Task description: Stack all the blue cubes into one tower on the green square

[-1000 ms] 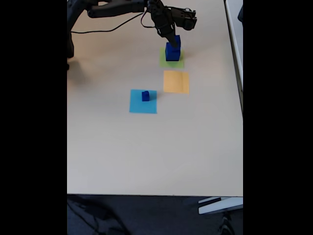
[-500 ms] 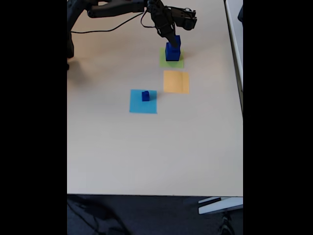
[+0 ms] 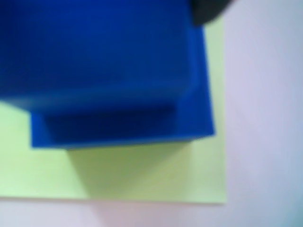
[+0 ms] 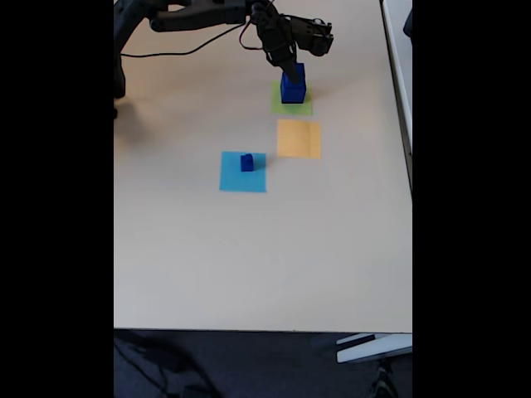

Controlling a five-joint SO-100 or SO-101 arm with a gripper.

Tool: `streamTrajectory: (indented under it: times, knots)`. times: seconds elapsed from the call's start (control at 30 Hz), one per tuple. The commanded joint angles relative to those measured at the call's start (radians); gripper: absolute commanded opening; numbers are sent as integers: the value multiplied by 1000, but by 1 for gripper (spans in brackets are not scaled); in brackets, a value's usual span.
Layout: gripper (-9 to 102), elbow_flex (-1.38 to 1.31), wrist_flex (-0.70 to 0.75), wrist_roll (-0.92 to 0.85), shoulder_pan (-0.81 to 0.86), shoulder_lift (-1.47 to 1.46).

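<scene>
On the green square (image 4: 304, 108) at the far side of the table stands a short tower (image 4: 292, 88) of two blue cubes. My gripper (image 4: 289, 66) comes down from the upper left and holds the upper cube. In the wrist view that upper cube (image 3: 94, 47) looms large and blurred, resting on the wider lower cube (image 3: 199, 120), with the green square (image 3: 142, 175) beneath and one dark fingertip (image 3: 208, 8) against the cube's top right corner. A small blue cube (image 4: 246, 162) sits apart on the light blue square (image 4: 243, 178).
An orange square (image 4: 299, 138) lies bare just in front of the green one. A black cable (image 4: 182, 50) trails from the arm at the far left. The table's right edge (image 4: 406, 166) and near edge (image 4: 265, 330) border a wide stretch of bare tabletop.
The gripper has lowered the upper cube a little, so the tower now looks shorter and settled. The small cube on the light blue square has not moved.
</scene>
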Motion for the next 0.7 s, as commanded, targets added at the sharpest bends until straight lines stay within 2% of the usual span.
streamTrajectory:
  times: [0.0,0.67]
  knots:
    - [18,-74,-6,5,2,26]
    - [18,-100,-5,18,-8,8]
